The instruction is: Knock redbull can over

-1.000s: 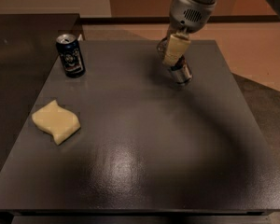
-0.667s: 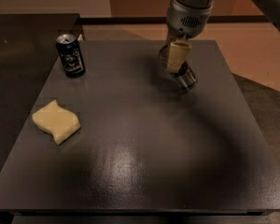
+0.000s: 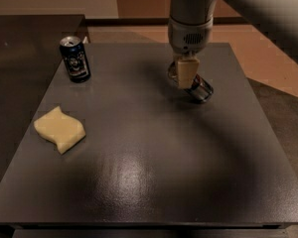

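Tipped further than in the earlier frame, the redbull can (image 3: 200,89) lies slanted right of the table (image 3: 139,182) centre, held by the gripper (image 3: 185,78), whose fingers are closed on it; the knock appears all but done, so the next move calls for a clean retreat.

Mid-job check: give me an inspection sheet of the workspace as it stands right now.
Surface: dark grey table, with a patch of glare near the front.
Job's things: redbull can not upright, tipped toward the right, held between the gripper's fingers.
Clutter: dark navy can upright at back left; yellow sponge lying flat at the left side.
Grippers: gripper low over the back right part of the table, right at the redbull can.
Cables: nothing seen.
Surroundings: second dark surface to the left; tan floor behind and to the right.
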`<state>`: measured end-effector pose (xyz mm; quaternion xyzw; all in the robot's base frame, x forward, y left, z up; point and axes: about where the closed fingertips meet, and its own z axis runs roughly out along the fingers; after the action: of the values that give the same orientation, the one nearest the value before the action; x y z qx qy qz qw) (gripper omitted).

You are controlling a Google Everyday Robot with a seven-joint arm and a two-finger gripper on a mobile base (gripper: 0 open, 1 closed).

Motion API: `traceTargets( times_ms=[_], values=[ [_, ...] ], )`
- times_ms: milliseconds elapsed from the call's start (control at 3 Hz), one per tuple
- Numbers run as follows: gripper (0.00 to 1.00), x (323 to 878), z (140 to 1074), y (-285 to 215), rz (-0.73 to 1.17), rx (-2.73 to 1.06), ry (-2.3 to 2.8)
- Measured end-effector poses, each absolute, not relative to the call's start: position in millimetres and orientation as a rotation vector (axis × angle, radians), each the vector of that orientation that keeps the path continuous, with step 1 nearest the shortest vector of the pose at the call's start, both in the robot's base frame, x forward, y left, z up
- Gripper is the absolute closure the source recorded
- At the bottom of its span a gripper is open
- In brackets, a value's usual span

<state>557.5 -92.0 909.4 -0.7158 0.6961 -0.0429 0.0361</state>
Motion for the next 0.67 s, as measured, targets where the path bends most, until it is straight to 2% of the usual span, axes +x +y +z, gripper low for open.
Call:
traceTargets(
  times_ms=[333, 667],
  values=[
    [0.83, 553.6, 900.7, -86.2, -0.201, -2.278, 2.112],
    [0.59, 549.2, 891.3, -81.7, -0.261, -2.361, 2.078]
  ],
)
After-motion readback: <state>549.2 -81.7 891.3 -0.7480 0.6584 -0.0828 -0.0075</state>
